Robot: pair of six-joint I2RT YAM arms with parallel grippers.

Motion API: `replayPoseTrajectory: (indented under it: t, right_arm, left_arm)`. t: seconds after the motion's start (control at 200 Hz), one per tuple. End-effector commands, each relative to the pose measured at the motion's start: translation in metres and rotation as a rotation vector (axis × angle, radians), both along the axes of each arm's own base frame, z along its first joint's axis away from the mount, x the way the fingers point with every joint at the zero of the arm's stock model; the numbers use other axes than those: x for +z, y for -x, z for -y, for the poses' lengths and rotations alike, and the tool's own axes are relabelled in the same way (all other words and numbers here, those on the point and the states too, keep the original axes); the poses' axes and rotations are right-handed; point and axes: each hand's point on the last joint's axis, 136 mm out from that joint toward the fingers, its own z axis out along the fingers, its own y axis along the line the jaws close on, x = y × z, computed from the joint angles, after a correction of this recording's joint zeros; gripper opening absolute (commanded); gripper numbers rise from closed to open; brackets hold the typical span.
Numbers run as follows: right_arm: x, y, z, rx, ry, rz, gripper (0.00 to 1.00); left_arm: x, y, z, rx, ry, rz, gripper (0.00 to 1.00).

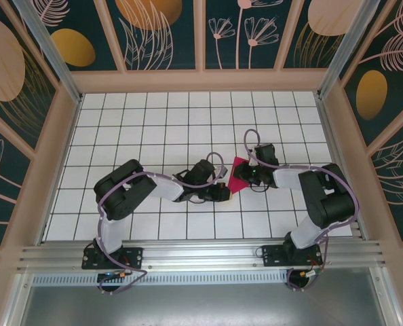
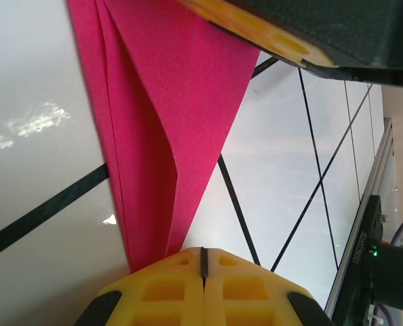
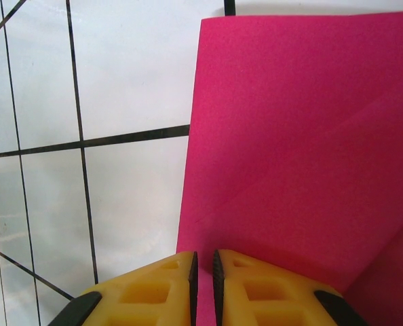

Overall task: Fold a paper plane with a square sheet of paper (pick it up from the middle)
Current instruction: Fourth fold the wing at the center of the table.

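L pincer (image 2: pixel 203 270) is sitting fully shut, jaws meeting in a hairline seam. Its tips are resting right at the narrow end of the paper (image 2: pixel 167 102) — pinching it or just pressing it flat, can't tell. From there the folded magenta piece is widening straight ahead, its long axis running directly away from the L tips, w/ layered creases stacking along its left side.

At the far, wide end the R pincer (image 3: pixel 203 272) is facing in from the opposite side, jaws nearly together w/ a slim slit showing. The paper is lying under its tips and spreading ahead and to the right, w/ a diagonal crease crossing it. Whether R is gripping or only bearing down isn't clear.

From above, the paper is lying mid-surface (image 1: pixel 161 129) between the two pincers, both touching it, neither arm clearly nearer. The next fold is prob. turning on that axis — one pincer pinning, the other working along the crease. The main obstruction is looking like the pincers themselves, crowding each other over a small piece.
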Motion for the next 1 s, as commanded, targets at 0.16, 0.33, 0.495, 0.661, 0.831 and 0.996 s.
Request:
replayPoseTrajectory:
  t: [0.16,0.33,0.495,0.661,0.831,0.996]
  right_arm:
    - [-0.025,0.018,0.011,0.002,0.082,-0.086,0.19]
    - [-0.025,0.017,0.009,0.006,0.077,-0.086,0.19]
    - [-0.023,0.017,0.009,0.004,0.077,-0.083,0.19]
    - [-0.023,0.017,0.009,0.003,0.075,-0.084,0.19]
    - [-0.023,0.017,0.009,0.005,0.075,-0.084,0.19]
    - [-0.022,0.017,0.009,0.006,0.075,-0.081,0.19]
  left_arm:
    - [-0.019,0.019,-0.025,0.058,-0.017,-0.092,0.03]
    - [-0.007,0.019,-0.033,0.107,-0.013,-0.105,0.03]
    - [0.041,-0.001,-0.015,0.12,0.07,-0.011,0.03]
    - [0.054,-0.025,0.01,0.119,0.085,0.031,0.03]
    - [0.036,-0.035,0.022,0.121,0.066,0.005,0.02]
    - [0.018,-0.036,0.018,0.146,0.042,-0.014,0.02]
